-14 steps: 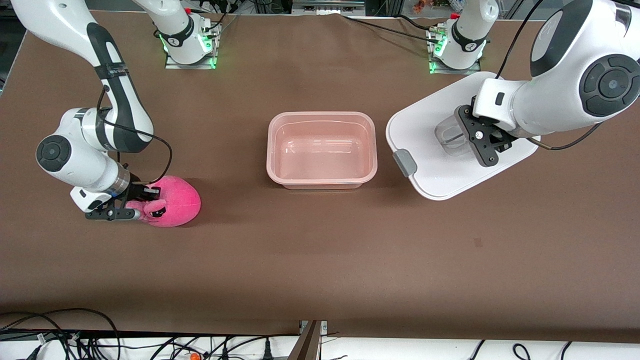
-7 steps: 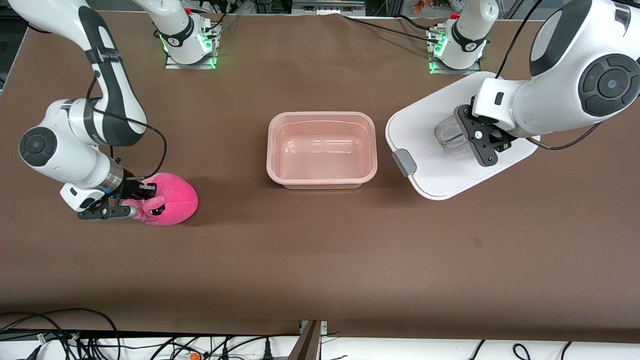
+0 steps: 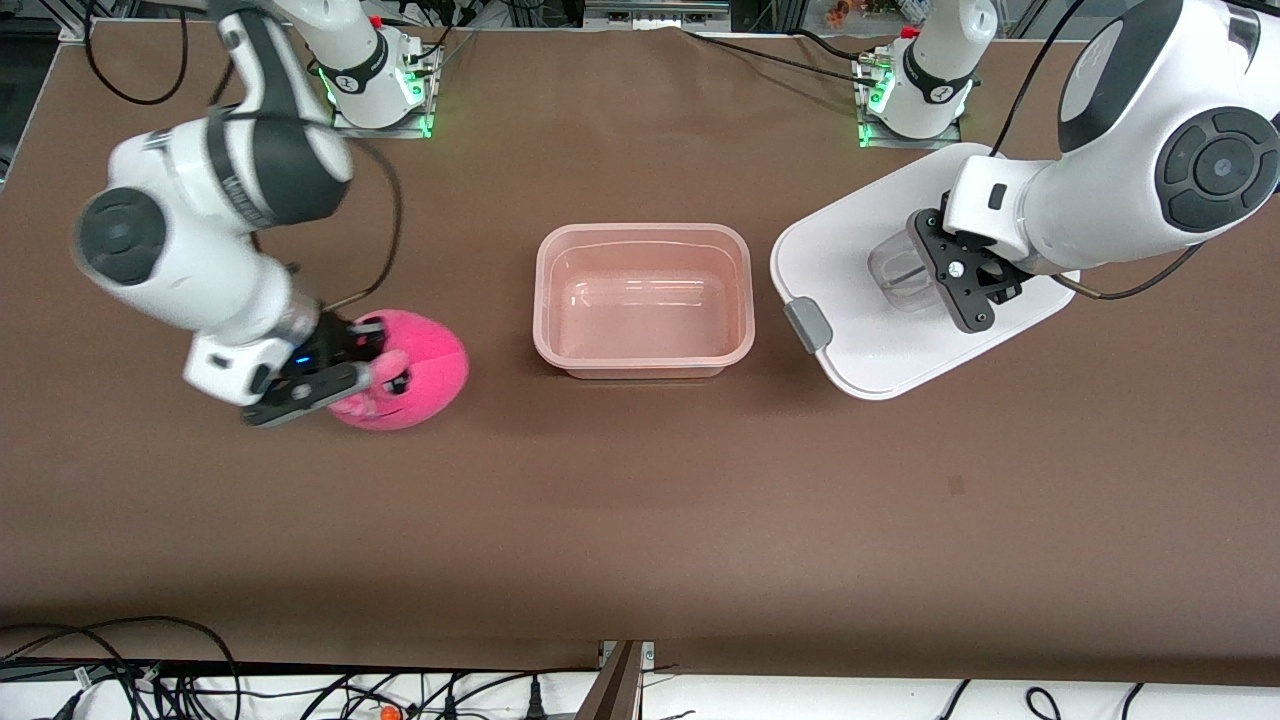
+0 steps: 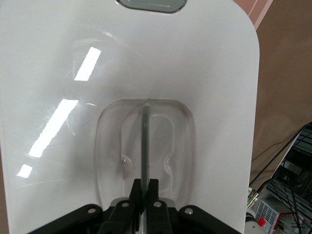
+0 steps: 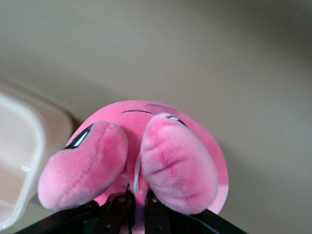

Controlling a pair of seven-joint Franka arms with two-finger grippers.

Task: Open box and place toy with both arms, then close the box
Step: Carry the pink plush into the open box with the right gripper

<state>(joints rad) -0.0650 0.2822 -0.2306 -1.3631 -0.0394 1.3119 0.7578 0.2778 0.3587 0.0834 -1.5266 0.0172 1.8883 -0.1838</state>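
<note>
The toy (image 3: 405,370) is hanging over the table toward the right arm's end, off the surface to judge by the right wrist view, so that it can probably be carried to the box (image 3: 644,300). The right gripper (image 3: 335,375) is pinching it with jaws narrowed into the plush between its two stubby limbs. A second ago the toy was sitting on the table farther from the box; it is now travelling toward it. The box is standing open, and the left gripper (image 3: 965,285) is keeping the lid (image 3: 850,270) aside, jaws shut on its clear handle (image 4: 145,146), unchanged.
</note>
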